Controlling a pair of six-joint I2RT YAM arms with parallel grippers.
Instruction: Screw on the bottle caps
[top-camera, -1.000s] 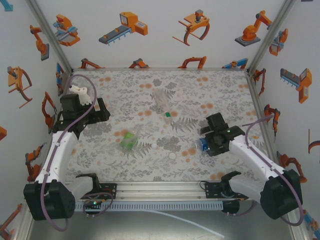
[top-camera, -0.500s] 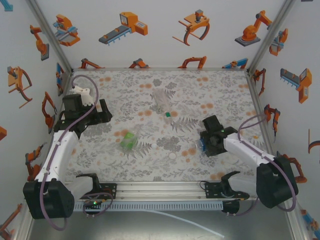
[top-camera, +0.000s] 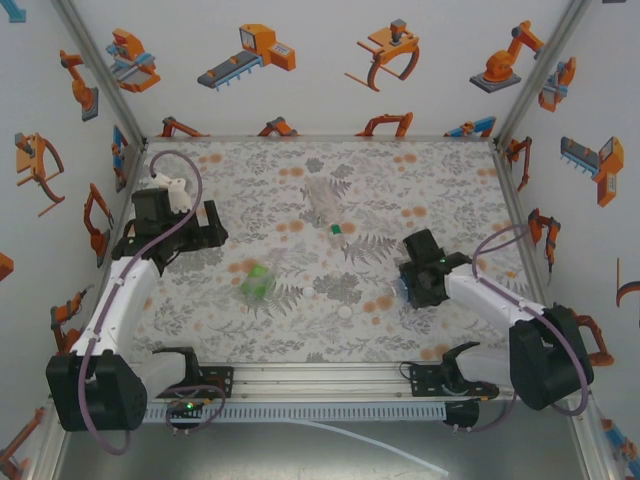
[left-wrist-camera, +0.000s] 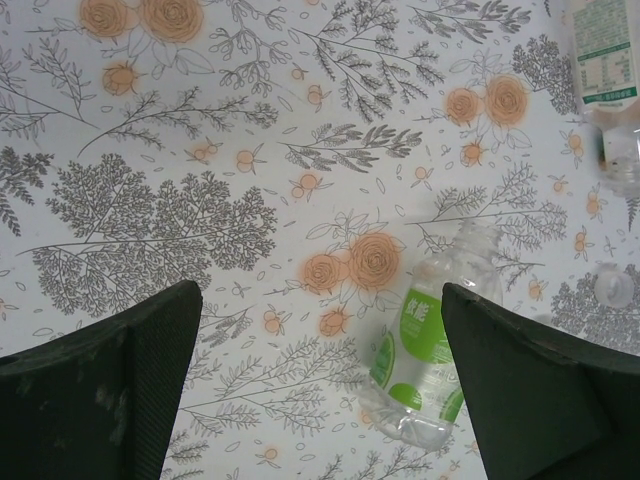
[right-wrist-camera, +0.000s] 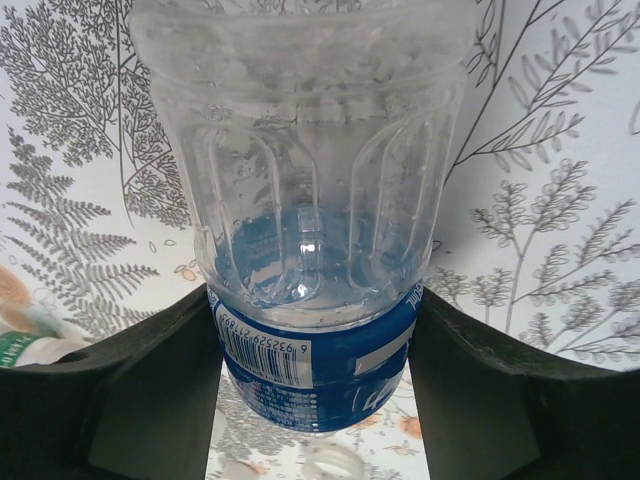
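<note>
On the blue-label bottle (right-wrist-camera: 310, 375): a white patch with a black barcode and a row of tiny digits under it, starting with 6, too small to read further. On the green-label bottle (left-wrist-camera: 425, 335): white signs, too blurred to read. On the label of the colourless bottle (left-wrist-camera: 603, 50): rows of green fine print, too small to read.

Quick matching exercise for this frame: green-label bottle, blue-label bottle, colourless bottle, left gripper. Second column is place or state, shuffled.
Things:
1. green-label bottle
2. blue-label bottle
3. colourless bottle
4. left gripper

Place or state:
A. between the fingers of the right gripper
B. open, holding nothing
C. lying farthest back on the table
D. lying left of the table's centre

Pairs: 1-D, 2-A, 3-C, 4-B
</note>
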